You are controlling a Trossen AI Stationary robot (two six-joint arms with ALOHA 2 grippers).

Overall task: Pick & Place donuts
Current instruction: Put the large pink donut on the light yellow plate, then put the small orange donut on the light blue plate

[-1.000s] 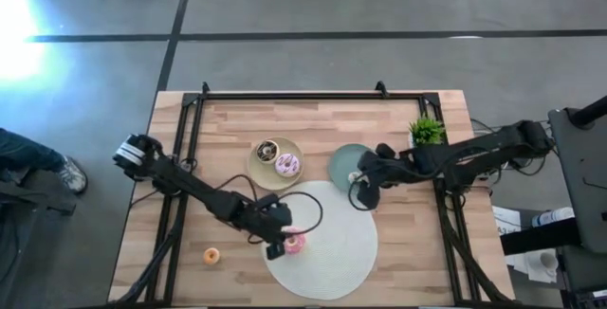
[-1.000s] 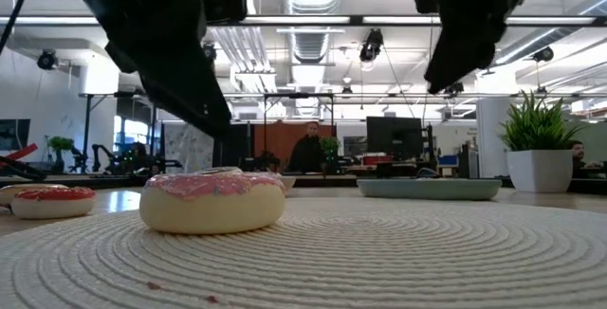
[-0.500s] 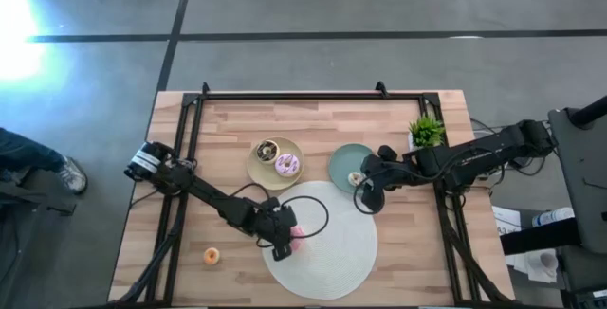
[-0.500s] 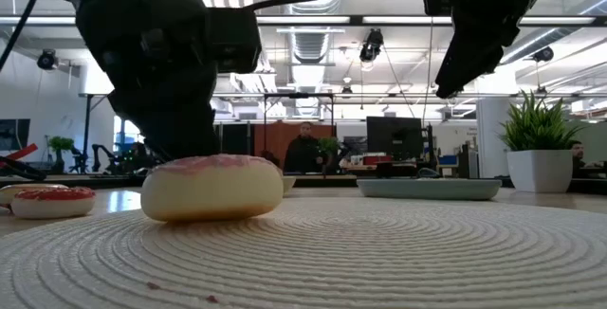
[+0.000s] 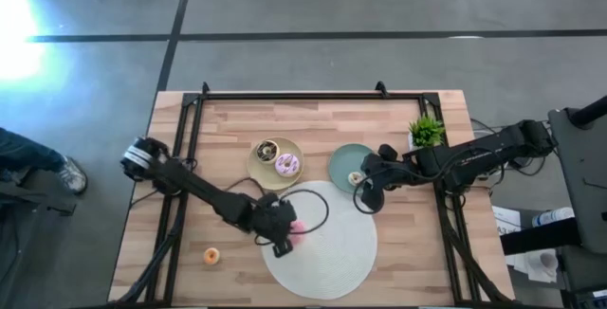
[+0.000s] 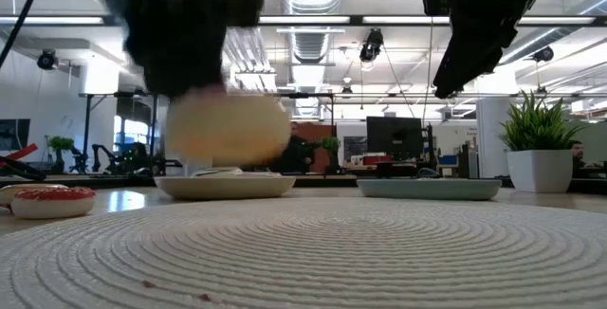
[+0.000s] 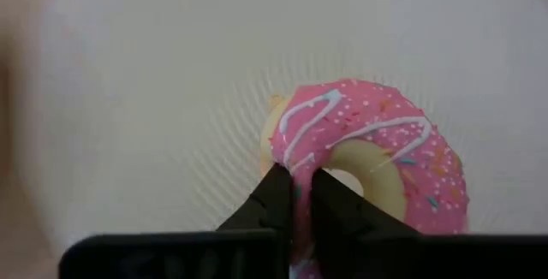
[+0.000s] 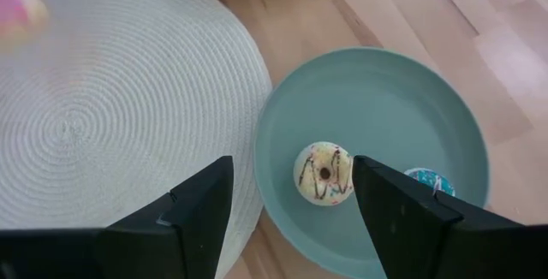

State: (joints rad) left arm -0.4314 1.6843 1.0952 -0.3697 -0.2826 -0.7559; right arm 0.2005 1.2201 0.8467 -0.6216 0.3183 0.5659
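My left gripper (image 5: 285, 236) is shut on the bright pink sprinkled donut (image 7: 364, 155), which hangs above the big white round mat (image 5: 327, 252). In the low view the donut (image 6: 228, 129) is blurred and off the mat. My right gripper (image 8: 291, 169) stands open above the teal plate (image 8: 377, 91). On that plate lie a cream mini donut (image 8: 324, 172) and a blue one (image 8: 425, 181). A chocolate donut (image 5: 266, 149) and a pale pink donut (image 5: 287, 165) lie on the beige plate (image 5: 258, 169). My left gripper pinches the pink donut's ring (image 7: 295, 163) on one side between its two fingers. One finger (image 7: 330, 195) stands at the hole and the other at the outer rim. The fingers come from above, pointing down. The donut is lifted clear of the mat, roughly level.
An orange mini donut (image 5: 211, 256) lies on the wood near the front left. A red-pink mini donut (image 6: 52, 200) shows at the low view's left. A potted plant (image 5: 427, 131) stands at the back right. A black frame (image 5: 285, 94) borders the table.
My left gripper has come down over the pink donut on the mat, shut on its ring and risen with it. The donut, which lay flat on the mat, now hangs clear above it.
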